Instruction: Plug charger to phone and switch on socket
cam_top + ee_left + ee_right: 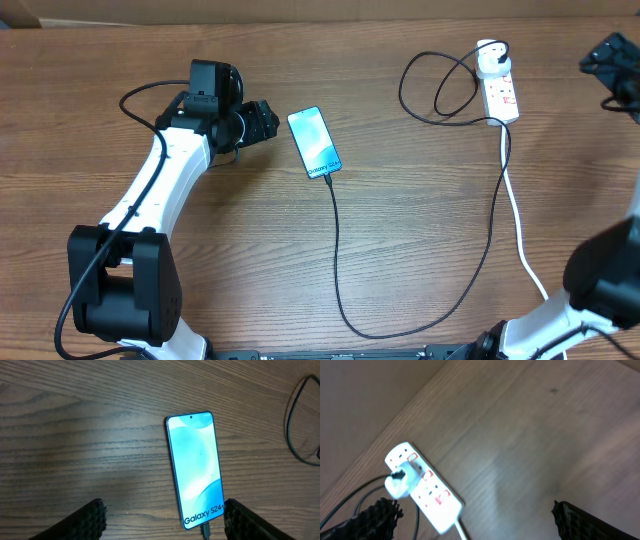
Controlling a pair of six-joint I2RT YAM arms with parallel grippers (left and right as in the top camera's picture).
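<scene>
1. The charger (338,262) tip sits in the bottom edge of the phone (314,142), lying flat mid-scene, so I'd call that part done.
2. The white plug (397,485) is in the socket (500,92). The red switches (427,475) are too blurry to read, probably not flipped yet.
3. Left claw (164,512) is spread and empty by the phone. Right claw (476,507) is wide open near the socket, and only charger loops crowd it.

Galaxy phone (195,470) is glowing light blue with paler swirls, lettering and edge dark. Charger cable (337,260) is showing black, its plug adapter (489,62) white. Power strip (503,98) is showing white, switches red. Table (420,230) is running brown, wood-grained. I am seeing my left finger pads (85,521) black and ribbed.
</scene>
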